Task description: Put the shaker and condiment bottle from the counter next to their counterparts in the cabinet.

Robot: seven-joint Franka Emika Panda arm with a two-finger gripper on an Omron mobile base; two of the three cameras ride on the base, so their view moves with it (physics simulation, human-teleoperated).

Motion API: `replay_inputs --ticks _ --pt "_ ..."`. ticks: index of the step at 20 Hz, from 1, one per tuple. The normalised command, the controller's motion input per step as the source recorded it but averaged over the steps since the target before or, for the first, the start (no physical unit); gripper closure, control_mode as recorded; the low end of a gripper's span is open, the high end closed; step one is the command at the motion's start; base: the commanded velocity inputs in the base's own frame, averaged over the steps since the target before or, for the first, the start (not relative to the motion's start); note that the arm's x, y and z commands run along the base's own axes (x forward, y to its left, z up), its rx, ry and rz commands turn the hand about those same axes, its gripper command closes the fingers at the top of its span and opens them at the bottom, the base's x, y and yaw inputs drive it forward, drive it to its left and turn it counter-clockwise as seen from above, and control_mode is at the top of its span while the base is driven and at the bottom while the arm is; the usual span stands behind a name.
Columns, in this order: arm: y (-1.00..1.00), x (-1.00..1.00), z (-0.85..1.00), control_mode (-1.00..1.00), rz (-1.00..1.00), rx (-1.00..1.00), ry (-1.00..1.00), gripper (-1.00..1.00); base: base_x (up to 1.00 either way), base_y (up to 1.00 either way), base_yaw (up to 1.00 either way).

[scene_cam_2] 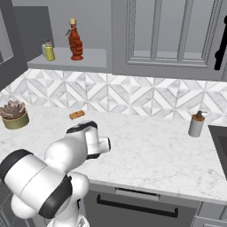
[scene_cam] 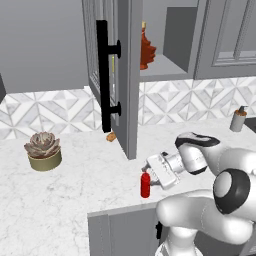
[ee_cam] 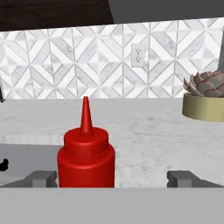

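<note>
**Closing on the red bottle**

While the condiment bottle (ee_cam: 86, 157) stands upright on the counter (scene_cam: 75, 200) near its front edge, your gripper (ee_cam: 111, 178) brackets it, jaws wide and not yet touching. You should close, then lift toward the open cabinet (scene_cam: 165, 70), beside the leaf-shaped bottle (scene_cam_2: 75, 41).

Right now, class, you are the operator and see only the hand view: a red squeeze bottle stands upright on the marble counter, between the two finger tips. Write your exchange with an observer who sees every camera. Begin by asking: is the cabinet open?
Observer: Yes. The cabinet door stands swung open over the counter.
Operator: What is on the shelf inside?
Observer: A dark orange-red leaf-shaped bottle stands upright on the cabinet shelf.
Operator: And where is the shaker?
Observer: The yellow-olive shaker is already on that shelf, left of the leaf-shaped bottle in the right base view.
</note>
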Motion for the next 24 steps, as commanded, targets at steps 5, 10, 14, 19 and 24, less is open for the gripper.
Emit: replay_inputs --ticks 5,10,14,19,24 --pt "0.23 -0.11 -0.24 -1.00 0.00 0.00 0.00 -1.00 0.00 0.00 0.00" --pt "0.27 -0.08 -0.23 -1.00 0.00 0.00 0.00 1.00 0.00 0.00 0.00" --pt "0.10 -0.16 -0.12 -1.00 0.00 0.00 0.00 1.00 0.00 0.00 0.00" --pt "0.01 -0.20 0.20 -1.00 -0.07 0.00 0.00 1.00 0.00 0.00 0.00" --pt "0.00 -0.24 0.82 -1.00 -0.14 0.01 -0.05 1.00 0.00 0.00 0.00"
